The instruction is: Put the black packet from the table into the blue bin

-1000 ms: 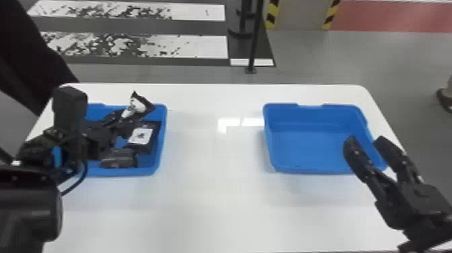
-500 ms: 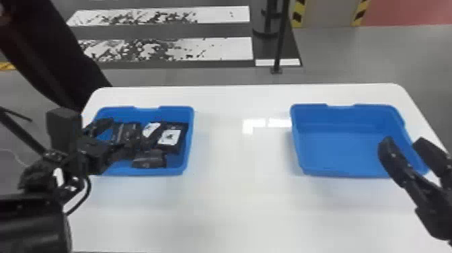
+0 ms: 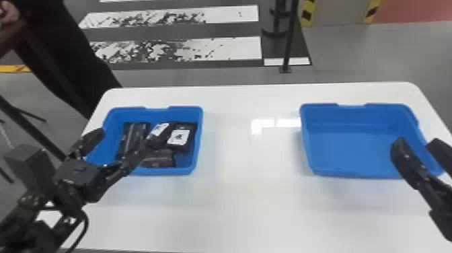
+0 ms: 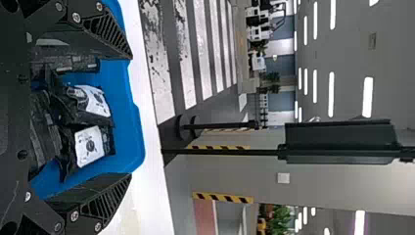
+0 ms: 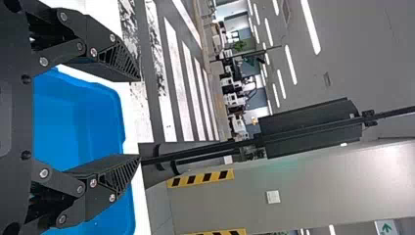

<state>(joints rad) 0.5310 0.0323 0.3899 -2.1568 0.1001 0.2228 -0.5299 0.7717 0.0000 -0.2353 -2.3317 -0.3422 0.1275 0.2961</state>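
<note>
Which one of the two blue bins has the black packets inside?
The left blue bin, at the open left gripper. Black packets lie in it; I see none in the right blue bin.

left arm point(image 3: 32, 202): in from the head view's lower left corner, slanting up and inward | left gripper point(image 3: 125, 138): fingers spread wide | left wrist point(image 3: 79, 176): probably bent, dark joints blend together | right gripper point(image 3: 418, 143): near the right edge, fingers parted, tips angled up and leftward
</note>
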